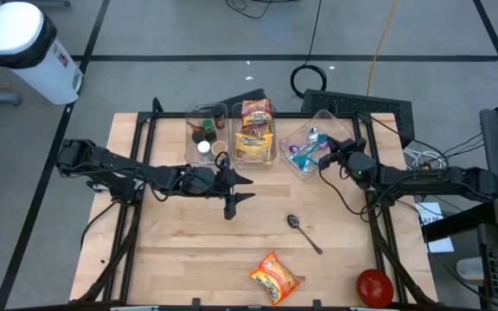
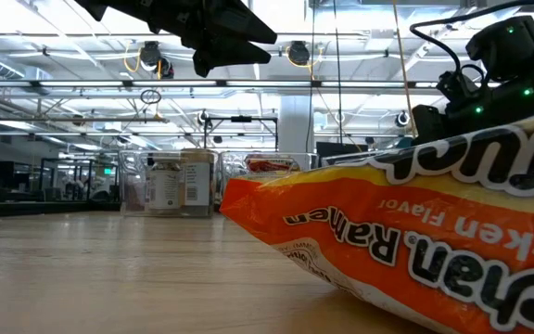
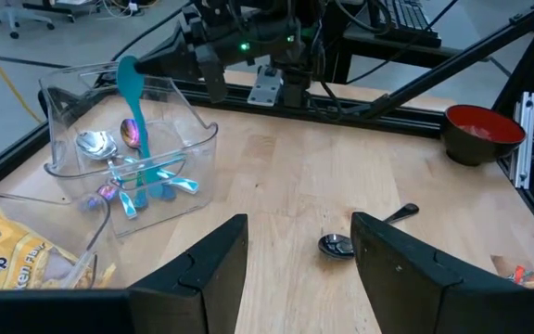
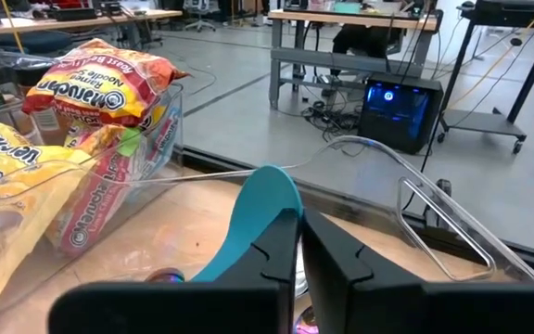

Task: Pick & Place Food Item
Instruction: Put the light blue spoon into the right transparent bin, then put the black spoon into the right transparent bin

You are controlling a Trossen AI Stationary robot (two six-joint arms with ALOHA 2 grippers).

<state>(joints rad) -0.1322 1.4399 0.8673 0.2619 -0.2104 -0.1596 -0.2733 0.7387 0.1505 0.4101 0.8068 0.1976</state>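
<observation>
Teal spoon is pinched by the right gripper above the utensil bin; next move: release. Left gripper hovers spread over the counter.

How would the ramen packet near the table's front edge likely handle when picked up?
The ramen packet looks like a crinkly plastic wrapper, so probably light and a bit slippery. It lies flat, so unlikely to roll. The noodle block inside may crack under a hard pinch.

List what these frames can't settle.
- Ramen packet, low view: cut off by the right and bottom edges, and it hides the table behind.
- Teal utensil, right wrist view: handle partly hidden behind the right gripper's fingers.
- Jars, high view: labels too small.
</observation>
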